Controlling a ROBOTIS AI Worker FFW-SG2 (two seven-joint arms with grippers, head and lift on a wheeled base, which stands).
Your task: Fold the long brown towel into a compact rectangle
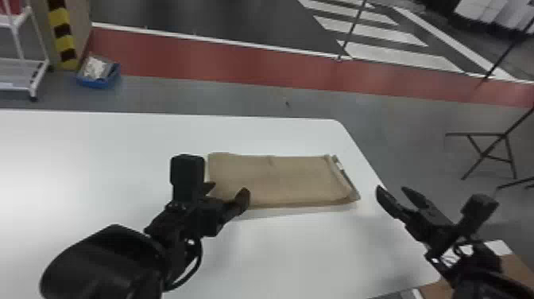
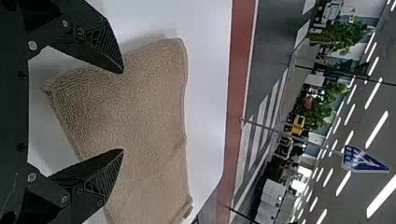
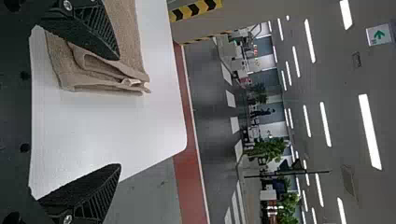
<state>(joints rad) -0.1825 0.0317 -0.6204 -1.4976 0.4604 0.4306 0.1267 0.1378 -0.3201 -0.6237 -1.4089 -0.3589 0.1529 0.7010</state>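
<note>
The brown towel [image 1: 278,179] lies flat on the table [image 1: 99,159], folded to an oblong pad, with its stacked layers and a small white label [image 3: 131,82] at the right end. Handling: the cloth should be light, soft and limp, its looped pile giving good friction and little risk of slip or breakage. The likely fault is layer separation: a shallow grip may lift the top ply alone, and dragging may skew the stack. Grip point: for a further fold across the length, take the full thickness at one short end, near a corner, one finger beneath and one above; avoid pinching the label alone. The left hand [image 1: 227,194] is set part open above the left end, fingers apart, with nothing clamped; it appears the better placed to take that end. The right hand [image 1: 392,189] is wide open and empty, beyond the right end, near the side edge of the table. The towel is judged well advanced but still long for its width; one more fold would probably give the compact rectangle.
</note>
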